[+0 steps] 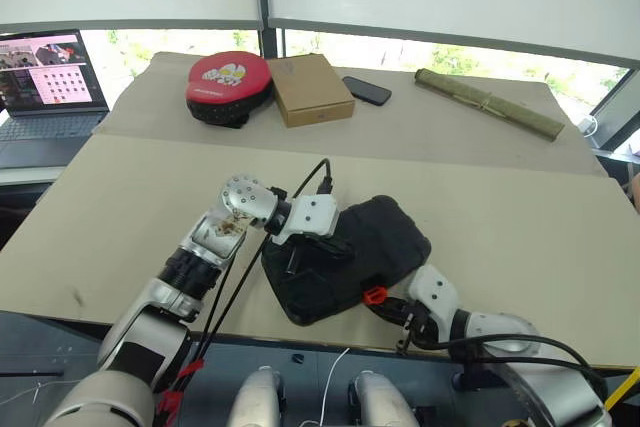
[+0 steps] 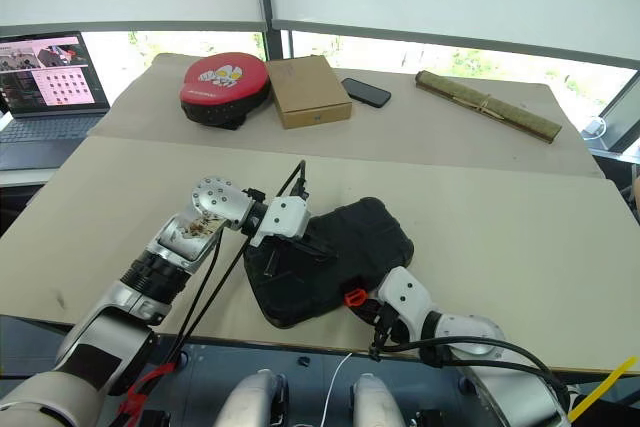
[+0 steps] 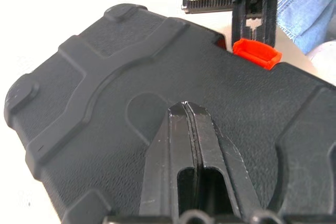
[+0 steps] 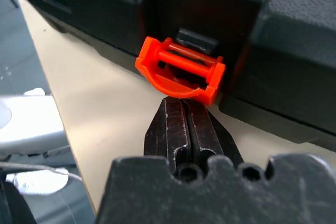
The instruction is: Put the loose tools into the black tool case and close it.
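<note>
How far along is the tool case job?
Done: black tool case lies with its lid down, no loose tools visible on the table. In hand: shut left gripper rests on the lid; shut right gripper sits at the orange latch. Left: latch looks unfastened, flipped outward.

Tan table point(image 1: 120, 207), closed black tool case point(image 1: 385, 237), cardboard box point(image 1: 311, 89), perhaps phone point(image 1: 367, 90)

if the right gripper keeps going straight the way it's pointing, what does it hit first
Most likely the orange latch on the front edge of the closed black tool case. The shut right gripper points right at it, apparently just short of contact.
</note>
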You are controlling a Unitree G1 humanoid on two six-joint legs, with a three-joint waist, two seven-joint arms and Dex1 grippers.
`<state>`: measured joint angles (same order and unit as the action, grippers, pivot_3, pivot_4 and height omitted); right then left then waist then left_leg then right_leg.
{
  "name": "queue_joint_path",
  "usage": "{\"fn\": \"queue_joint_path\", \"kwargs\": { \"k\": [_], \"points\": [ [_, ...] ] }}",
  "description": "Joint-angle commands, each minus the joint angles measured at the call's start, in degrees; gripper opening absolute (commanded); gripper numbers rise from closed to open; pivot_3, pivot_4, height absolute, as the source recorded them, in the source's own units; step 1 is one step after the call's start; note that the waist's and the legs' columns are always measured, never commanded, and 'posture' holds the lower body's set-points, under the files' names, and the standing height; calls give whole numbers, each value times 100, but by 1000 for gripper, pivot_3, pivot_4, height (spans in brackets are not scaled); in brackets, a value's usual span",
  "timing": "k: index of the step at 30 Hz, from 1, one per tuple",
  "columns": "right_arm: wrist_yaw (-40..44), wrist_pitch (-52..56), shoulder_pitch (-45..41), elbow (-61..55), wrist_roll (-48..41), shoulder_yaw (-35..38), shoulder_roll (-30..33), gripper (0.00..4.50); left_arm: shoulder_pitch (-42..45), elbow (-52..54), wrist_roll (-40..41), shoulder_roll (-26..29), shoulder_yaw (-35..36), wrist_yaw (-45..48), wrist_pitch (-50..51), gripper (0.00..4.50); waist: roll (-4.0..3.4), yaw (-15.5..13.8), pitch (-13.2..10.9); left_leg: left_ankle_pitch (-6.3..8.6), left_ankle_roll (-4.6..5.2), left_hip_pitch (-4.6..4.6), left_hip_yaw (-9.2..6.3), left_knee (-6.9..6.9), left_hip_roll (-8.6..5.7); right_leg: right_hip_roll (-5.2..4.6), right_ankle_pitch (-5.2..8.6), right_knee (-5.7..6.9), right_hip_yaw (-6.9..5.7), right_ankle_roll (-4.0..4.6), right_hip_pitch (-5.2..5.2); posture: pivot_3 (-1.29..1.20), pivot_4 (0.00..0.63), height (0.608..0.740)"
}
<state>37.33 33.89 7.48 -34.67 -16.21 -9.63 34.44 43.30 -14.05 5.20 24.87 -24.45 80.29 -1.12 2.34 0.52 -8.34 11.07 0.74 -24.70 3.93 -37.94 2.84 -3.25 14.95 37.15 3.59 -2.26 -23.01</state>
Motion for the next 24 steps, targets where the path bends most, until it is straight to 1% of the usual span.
{"fn": "queue_joint_path", "kwargs": {
  "k": [1, 7, 11, 12, 14, 17, 18, 19, 20, 22, 24],
  "points": [
    [-109, 50, -239, -817, -454, 624, -56, 0, -209, -150, -408, 50, -387, 92, -255, 33, 0, 21, 0, 0, 0, 0, 0, 0, 0, 0, 0, 0, 0, 0, 0, 0, 150, 740],
    [-23, 597, -487, -1041, -931, 954, 74, 0, -239, -350, -506, -55, -388, -63, -423, 33, 0, 41, 3, 0, 0, 6, -2, 0, 2, 1, -1, 1, 3, 2, 3, 0, 150, 740],
    [86, 576, -564, -752, -902, 940, 194, 0, -195, -481, -505, -118, -293, -213, -343, 33, -5, 22, 8, 1, -1, 48, -3, 2, 3, 3, 3, -4, 2, 0, 48, 0, 150, 740],
    [163, 521, -551, -722, -876, 957, 262, 0, -188, -478, -473, -89, -226, -240, -268, 33, -5, 4, 8, 2, -1, 51, -2, 3, 2, 0, 15, -8, 0, -14, 53, 0, 150, 740],
    [302, 460, -509, -729, -894, 1054, 387, 0, -173, -447, -391, -19, -91, -277, -89, 33, -5, 4, 9, 2, 0, 48, 1, 3, -3, -9, 9, -10, -2, -5, 54, 0, 150, 740],
    [505, 603, -465, -806, -1210, 1499, 611, 0, -149, -315, -29, 221, 288, -186, 562, 33, -5, 18, 8, 2, 0, 48, 0, 3, -2, -9, 7, -10, 0, -2, 54, 0, 150, 740],
    [608, 696, -452, -807, -1412, 1730, 714, 0, -143, -231, 172, 361, 454, -108, 893, 270, -6, 37, 8, 2, 1, 47, -2, 3, -1, -8, 7, -9, -1, -3, 53, 0, 150, 740],
    [786, 775, -436, -788, -1650, 2019, 865, 287, -140, -128, 396, 568, 652, -4, 1265, 541, -6, 62, 7, 2, 1, 49, -5, 3, 2, -5, 7, -8, 0, -3, 52, 0, 150, 740],
    [1150, 824, -386, -738, -1944, 2419, 1131, 601, -156, -10, 681, 890, 943, 136, 1691, 766, -8, 73, 6, 2, 1, 49, -10, 7, 4, -3, 7, -7, 1, -3, 49, 0, 150, 740],
    [1693, 872, -282, -618, -2375, 2998, 1524, 1170, -204, 213, 1089, 1346, 1321, 304, 2323, 1486, -13, 103, 1, 2, 1, 45, -20, 15, 6, 0, 10, -4, 5, 1, 36, 0, 150, 740],
    [2234, 1063, -201, -363, -2877, 3622, 1933, 1850, -299, 460, 1660, 1964, 1797, 574, 3216, 2231, -13, 116, -14, 2, 1, 42, -29, 24, 7, 1, 13, -3, 5, 7, 29, 0, 150, 740]
  ]
}}
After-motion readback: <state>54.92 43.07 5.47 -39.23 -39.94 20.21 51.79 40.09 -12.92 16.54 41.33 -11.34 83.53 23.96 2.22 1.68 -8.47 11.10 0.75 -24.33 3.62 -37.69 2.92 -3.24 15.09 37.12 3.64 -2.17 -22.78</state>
